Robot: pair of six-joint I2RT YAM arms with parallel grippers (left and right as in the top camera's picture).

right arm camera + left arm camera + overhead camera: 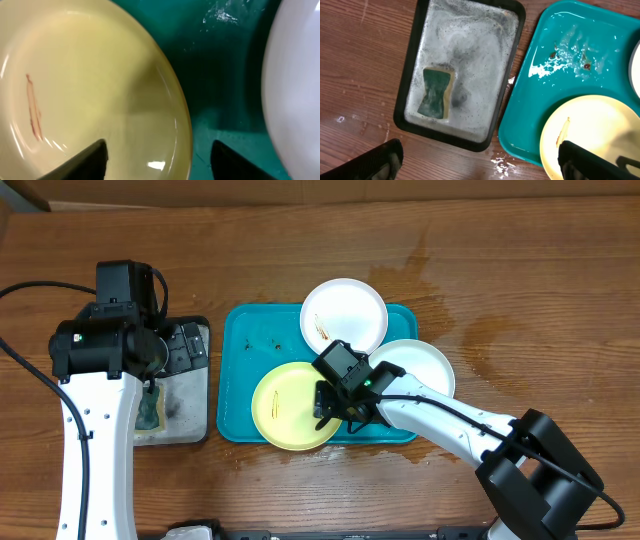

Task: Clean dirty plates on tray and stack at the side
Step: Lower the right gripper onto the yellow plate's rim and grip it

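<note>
The teal tray [236,380] holds a pale yellow-green plate [285,405] at its front. One white plate [345,313] rests on its back rim and another white plate [425,365] on its right rim. The yellow-green and the back white plate each carry a brownish smear. My right gripper [160,162] is open, with its fingers on either side of the yellow-green plate's [85,85] right rim; it also shows in the overhead view [335,402]. My left gripper [480,162] is open and empty above the black tray.
A black-rimmed tray [410,80] of soapy water with a green-and-yellow sponge [436,93] stands left of the teal tray [570,65]. Food specks and water lie on the teal tray's back left. Wet patches mark the wood to the right [480,330].
</note>
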